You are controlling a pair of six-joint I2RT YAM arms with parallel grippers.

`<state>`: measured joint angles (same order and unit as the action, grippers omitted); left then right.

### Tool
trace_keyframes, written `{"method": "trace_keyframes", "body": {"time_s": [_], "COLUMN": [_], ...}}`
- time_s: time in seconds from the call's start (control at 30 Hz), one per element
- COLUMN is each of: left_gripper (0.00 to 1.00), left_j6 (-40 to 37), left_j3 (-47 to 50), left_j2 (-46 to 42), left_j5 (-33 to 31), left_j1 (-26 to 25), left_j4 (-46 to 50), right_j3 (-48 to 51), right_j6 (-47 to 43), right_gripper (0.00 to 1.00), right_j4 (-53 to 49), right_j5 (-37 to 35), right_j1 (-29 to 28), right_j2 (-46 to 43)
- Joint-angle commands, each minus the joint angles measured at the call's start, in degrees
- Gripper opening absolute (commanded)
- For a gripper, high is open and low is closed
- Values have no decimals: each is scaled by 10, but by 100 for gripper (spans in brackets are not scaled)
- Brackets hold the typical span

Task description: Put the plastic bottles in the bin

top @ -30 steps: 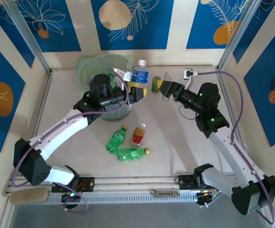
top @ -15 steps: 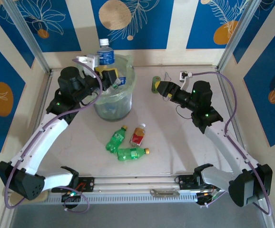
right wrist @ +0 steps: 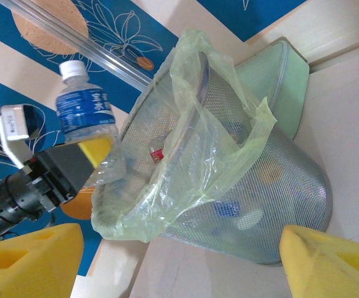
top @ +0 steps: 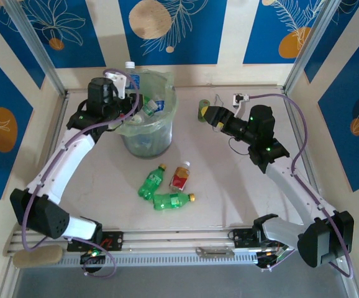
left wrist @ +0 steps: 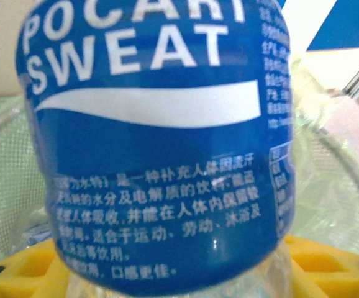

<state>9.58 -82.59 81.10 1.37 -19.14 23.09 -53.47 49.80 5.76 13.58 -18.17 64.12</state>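
Top external: three loose bottles (top: 170, 200) near the bin (top: 148, 146).

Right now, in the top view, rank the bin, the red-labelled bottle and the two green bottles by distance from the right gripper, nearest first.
1. bin, at the back, to the right gripper's left.
2. red-labelled bottle, in the middle.
3. left green bottle and front green bottle, toward the front: too close to call.
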Motion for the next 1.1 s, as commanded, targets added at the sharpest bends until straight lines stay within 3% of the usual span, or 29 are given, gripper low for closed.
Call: {"method": "trace_keyframes", "body": {"time_s": [0.0,0.3,0.53,0.8,1.07], "left_gripper": [55,61,83,100,100], "left_j6": [-24,-32,-27,-16,16], "left_j3": [-40,-63,-63,-54,21], "left_j2": [19,44,39,-1,-106], "left_j5": [-15,-24,-24,-13,93], "left_j1": [5,5,6,5,4], "left_j4": [62,98,98,93,53], "right_j3": [-3,-7,-12,-8,-11], "right_j6": [7,8,8,12,-4], "right_gripper": [83,83,83,83,83], "right_j4": [3,8,9,1,-60], "right_j5": [11,16,18,16,-2], "right_j1": [2,2,2,1,-17], "right_j2": [7,20,25,25,30]}}
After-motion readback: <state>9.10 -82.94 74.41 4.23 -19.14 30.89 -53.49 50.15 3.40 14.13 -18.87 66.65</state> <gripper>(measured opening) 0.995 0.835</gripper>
